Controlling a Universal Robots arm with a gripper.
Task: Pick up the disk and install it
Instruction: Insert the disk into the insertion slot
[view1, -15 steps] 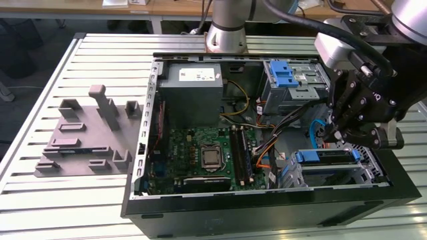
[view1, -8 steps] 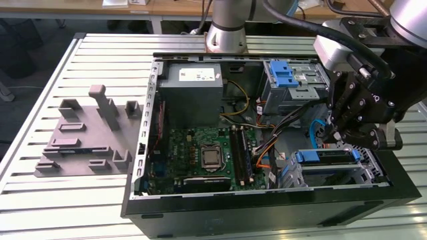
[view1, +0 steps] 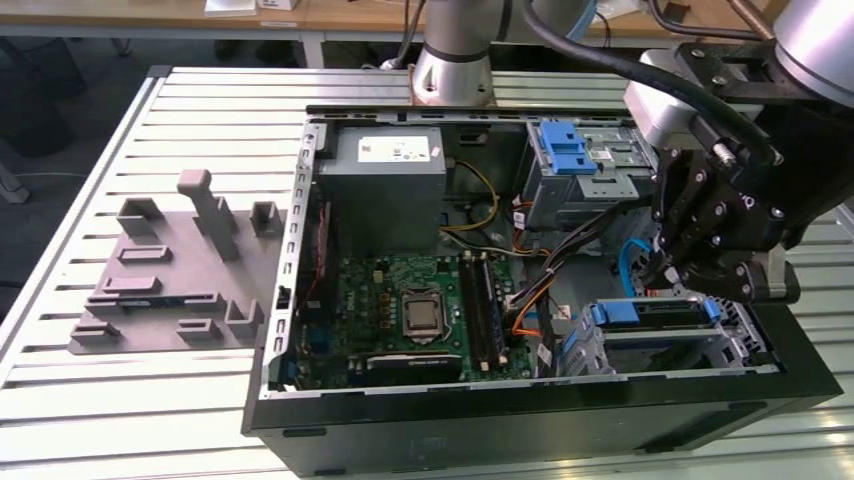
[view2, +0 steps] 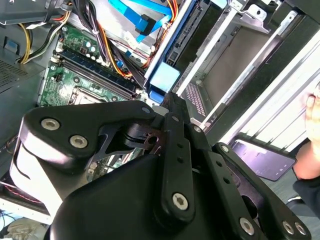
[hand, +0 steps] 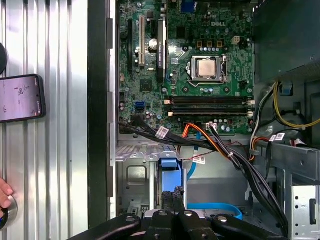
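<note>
The gripper's (view1: 727, 275) fingertips are hard to make out: in the exterior view they sink behind the black linkage above the drive cage (view1: 747, 345), and in both wrist views the black finger links crowd the foreground, so I cannot tell how wide the fingers stand or whether they pinch anything.

The computer case (view1: 400, 410) lies open on the slatted metal table (view1: 134, 400). Inside it, the green motherboard (view1: 400, 310) fills the middle, with the grey power-supply box (view1: 387, 165) beside it toward the arm's base. A bundle of black, orange and blue cables (view1: 534, 300) runs between the motherboard and the drive cage, crossing close to where the gripper hangs. A blue latch on a silver cage (view1: 574, 155) sits next to the power-supply box. Outside the case, on the side away from the drive cage, a grey fixture block (view1: 167, 280) rests on the table. In the first wrist view a phone (hand: 20, 98) lies on the slats just outside the case wall, and a person's fingertip (hand: 4, 190) shows near it.

The disk (view1: 654, 313), blue carrier end showing, sits in the drive cage directly under the gripper, apparently seated in its slot; its blue edge (hand: 169, 165) also shows just past the finger links in the first wrist view.
</note>
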